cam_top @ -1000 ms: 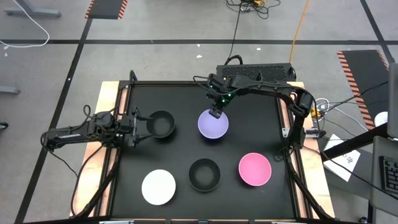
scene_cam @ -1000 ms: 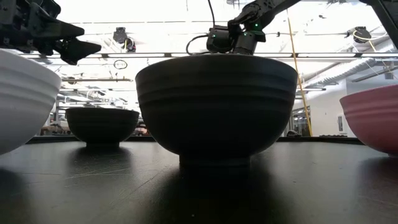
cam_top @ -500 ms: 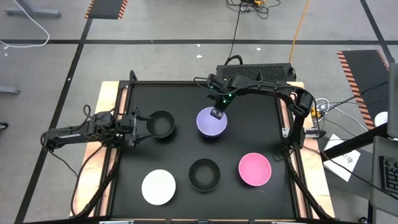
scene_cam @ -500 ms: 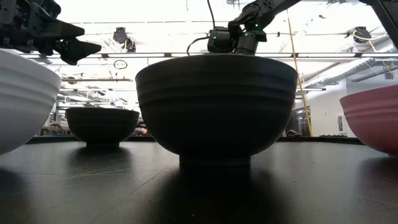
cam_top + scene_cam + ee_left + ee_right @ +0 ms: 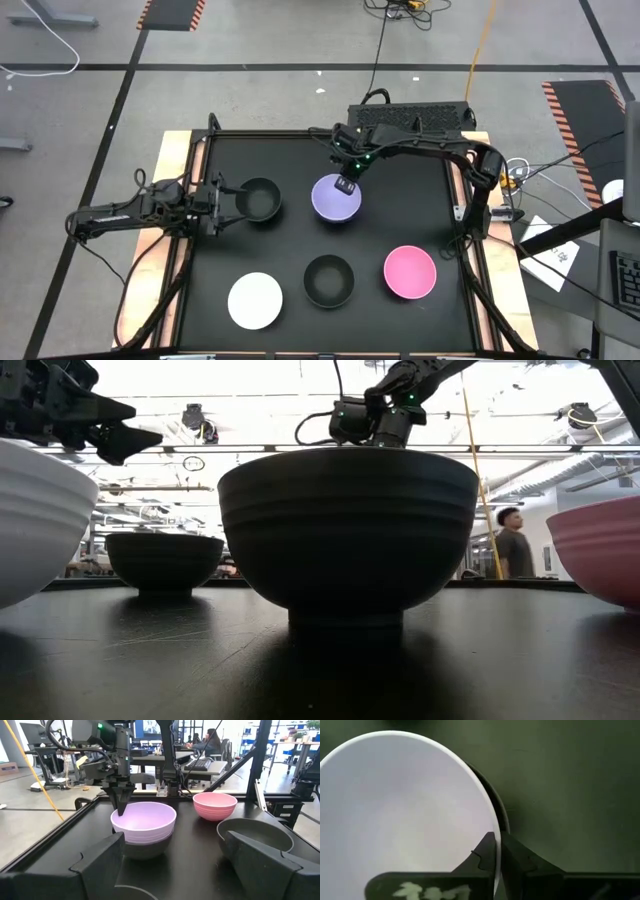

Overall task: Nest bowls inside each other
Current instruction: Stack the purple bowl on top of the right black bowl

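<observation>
A lavender bowl (image 5: 336,199) sits nested in a dark bowl (image 5: 145,851) at the table's middle far part. My right gripper (image 5: 347,183) is shut on its rim. A black bowl (image 5: 260,200) stands at the left. My left gripper (image 5: 222,203) hovers open just left of it, touching nothing. Along the near side stand a white bowl (image 5: 254,300), another black bowl (image 5: 329,280) and a pink bowl (image 5: 410,272). In the low view the near black bowl (image 5: 348,530) hides the lavender one. My right gripper pinches the lavender bowl's rim (image 5: 496,827) on its far side, one finger inside the bowl and one outside. The fingers (image 5: 120,805) come from above, pointing down. The bowl rests upright in the dark bowl under it, whose rim (image 5: 504,817) shows beside the fingers.
The black tabletop (image 5: 400,170) has a raised black border (image 5: 175,150). Free room lies at the far left and far right corners. A black box (image 5: 410,115) stands behind the far edge. A person (image 5: 512,545) walks in the room beyond the table.
My right gripper has shut on the lavender bowl's far rim and drawn it a little toward the table's left edge. The other bowls have stayed where they were.
</observation>
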